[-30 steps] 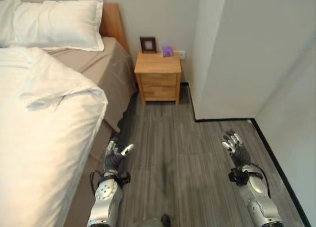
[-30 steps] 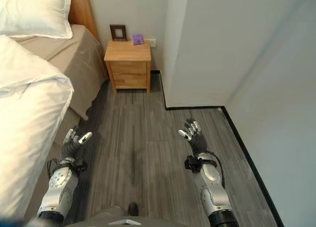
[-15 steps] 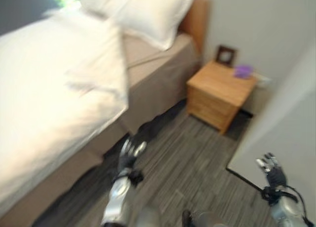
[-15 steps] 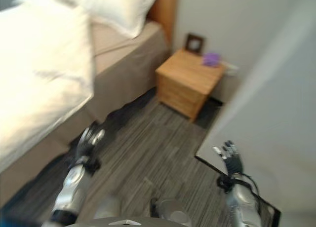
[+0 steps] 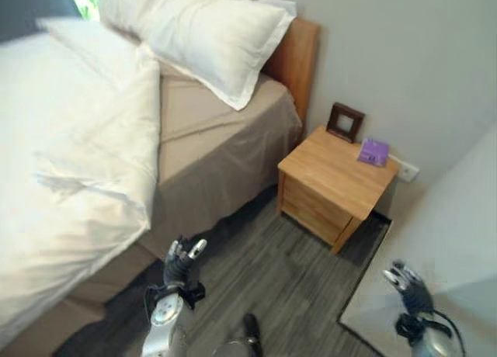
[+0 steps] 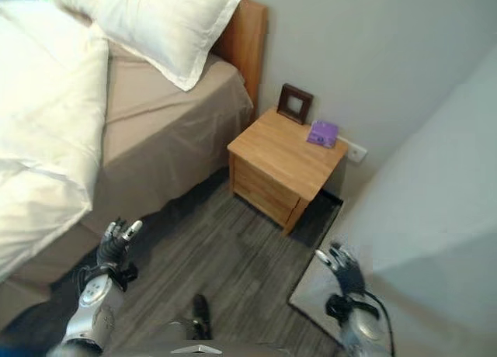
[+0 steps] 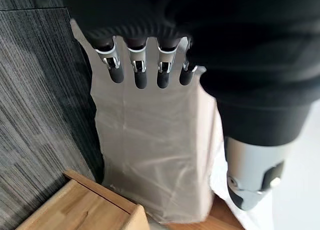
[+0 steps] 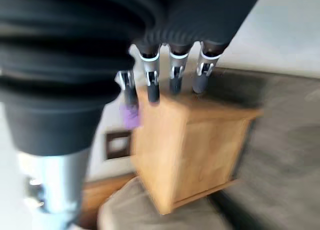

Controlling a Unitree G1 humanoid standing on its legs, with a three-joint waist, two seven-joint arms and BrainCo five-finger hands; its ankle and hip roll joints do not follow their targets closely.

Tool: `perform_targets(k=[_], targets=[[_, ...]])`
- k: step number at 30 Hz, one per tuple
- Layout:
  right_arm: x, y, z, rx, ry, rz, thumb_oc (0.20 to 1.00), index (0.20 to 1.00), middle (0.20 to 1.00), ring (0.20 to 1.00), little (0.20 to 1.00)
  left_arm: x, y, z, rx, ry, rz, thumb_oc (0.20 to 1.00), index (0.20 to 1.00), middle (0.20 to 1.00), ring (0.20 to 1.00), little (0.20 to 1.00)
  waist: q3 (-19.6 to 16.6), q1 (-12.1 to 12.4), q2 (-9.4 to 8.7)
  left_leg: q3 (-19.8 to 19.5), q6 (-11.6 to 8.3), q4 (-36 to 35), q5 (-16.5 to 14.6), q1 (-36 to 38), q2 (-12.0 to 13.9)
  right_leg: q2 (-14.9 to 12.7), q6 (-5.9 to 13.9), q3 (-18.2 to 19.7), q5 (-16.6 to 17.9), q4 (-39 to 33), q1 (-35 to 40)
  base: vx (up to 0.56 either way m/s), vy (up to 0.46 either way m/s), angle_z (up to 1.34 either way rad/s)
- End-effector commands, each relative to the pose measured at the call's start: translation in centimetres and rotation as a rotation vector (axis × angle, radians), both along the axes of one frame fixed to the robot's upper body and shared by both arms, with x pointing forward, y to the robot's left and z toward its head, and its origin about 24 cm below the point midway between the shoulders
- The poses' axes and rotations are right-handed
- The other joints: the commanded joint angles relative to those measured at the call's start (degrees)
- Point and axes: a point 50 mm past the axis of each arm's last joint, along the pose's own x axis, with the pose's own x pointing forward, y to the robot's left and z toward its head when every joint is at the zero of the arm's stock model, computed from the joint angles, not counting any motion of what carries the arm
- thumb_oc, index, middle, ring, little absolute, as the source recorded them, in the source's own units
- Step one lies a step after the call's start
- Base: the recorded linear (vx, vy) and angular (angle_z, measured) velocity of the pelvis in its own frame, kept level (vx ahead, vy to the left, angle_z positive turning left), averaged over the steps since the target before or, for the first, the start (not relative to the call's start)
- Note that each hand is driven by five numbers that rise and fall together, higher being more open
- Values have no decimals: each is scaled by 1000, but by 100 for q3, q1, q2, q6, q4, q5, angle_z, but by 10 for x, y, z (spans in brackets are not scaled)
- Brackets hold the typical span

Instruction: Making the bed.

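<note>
On the wooden nightstand (image 5: 338,182), at its back edge by the wall, stand a small dark picture frame (image 5: 345,122) and, just beside it, a purple box (image 5: 373,151). No writing can be made out on either. A white wall socket (image 5: 408,171) sits low on the wall next to the nightstand.

Bed (image 5: 225,151) takes up the robot's left side, wooden headboard (image 5: 295,58) against the wall. White pillows (image 5: 202,35) lie at the head end. White duvet (image 5: 70,171) is rumpled and lies toward the foot of the bed, its near corner folded over on itself; a broad strip of tan sheet (image 5: 210,132) is bare between duvet and the pillows, and the tan sheet drapes down the side toward the grey wood-grain floor (image 5: 287,279).

Left hand (image 5: 181,260) raised over the floor just beside the bed's draped side, touching nothing. Fingers (image 7: 139,70) straight and spread, thumb out to one side; it holds nothing. Its wrist view looks along the fingers at the tan sheet and a corner of the nightstand.

Right hand (image 5: 408,287) raised low on the robot's right, in front of a pale wall, well apart from the bed and clear of the nightstand. Fingers (image 8: 174,70) extended and loose, empty. Its wrist view shows the nightstand past the fingertips.
</note>
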Motion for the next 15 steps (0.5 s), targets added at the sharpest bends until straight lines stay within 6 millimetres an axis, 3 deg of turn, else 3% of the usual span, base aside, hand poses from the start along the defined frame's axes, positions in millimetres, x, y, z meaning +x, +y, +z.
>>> perform_targets(k=[1, 2, 3, 4, 7, 9, 11, 12, 15], targets=[[21, -26, 45, -164, -193, 40, 1000, 1000, 1000, 1000, 1000, 13, 4, 30, 54, -163, 27, 1000, 1000, 1000, 1000, 1000, 16, 205, 441, 50, -877, -1454, 461, 712, 376, -1092, 222, 82, 1424, 321, -542, 351, 295, -76], [22, -24, 46, -159, -201, 42, 1000, 1000, 1000, 1000, 1000, 17, 4, 35, 71, -178, 7, 1000, 1000, 1000, 1000, 1000, 134, 143, 470, -37, -761, -1569, 339, 1001, 265, -1153, 262, 202, 1838, 1141, -897, 344, 293, -59], [22, -24, 47, -160, -201, 41, 1000, 1000, 1000, 1000, 1000, 17, 4, 35, 70, -178, 7, 1000, 1000, 1000, 1000, 1000, 119, 164, 491, -22, -765, -1578, 357, 982, 295, -1125, 253, 222, 1867, 1130, -929, 451, 278, -38], [20, -21, 41, -150, -180, 45, 1000, 1000, 1000, 1000, 1000, 26, 4, 43, 108, -198, -25, 1000, 1000, 1000, 1000, 1000, 239, -46, 628, -255, -690, -1815, 173, 1446, 217, -1130, 135, 392, 2118, 1438, -1540, 280, 135, 20], [15, -22, 38, -150, -162, 45, 1000, 1000, 1000, 1000, 1000, 31, 2, 46, 109, -210, -45, 1000, 1000, 1000, 1000, 1000, 305, -227, 700, -465, -726, -1951, 106, 1714, 193, -1048, 74, 480, 1894, 1156, -1858, 306, 57, 58], [6, -28, 32, -154, -129, 27, 1000, 1000, 1000, 1000, 1000, 38, -6, 47, 106, -217, -92, 1000, 1000, 1000, 1000, 1000, 316, -522, 696, -803, -779, -2144, 45, 1968, 80, -587, 101, 976, 1559, 260, -2113, 340, -10, 71], [6, -29, 32, -155, -128, 27, 1000, 1000, 1000, 1000, 1000, 37, -6, 47, 106, -216, -93, 1000, 1000, 1000, 1000, 1000, 337, -548, 708, -834, -780, -2171, 34, 2022, 83, -589, 104, 940, 1547, 218, -2038, 203, -33, 88], [-5, -34, 28, -144, -105, 10, 1000, 1000, 1000, 1000, 1000, 44, -14, 44, 111, -207, -134, 1000, 1000, 1000, 1000, 1000, 279, -701, 619, -1258, -803, -2268, 6, 2102, -41, -195, 97, 1570, 1417, -694, -1928, 273, -61, 104], [-8, -35, 28, -134, -105, 2, 1000, 1000, 1000, 1000, 1000, 41, -23, 39, 90, -191, -165, 1000, 1000, 1000, 1000, 1000, 195, -705, 614, -1489, -804, -2317, 44, 2095, -103, -261, 57, 1429, 1386, -784, -1650, 151, -68, 121]])
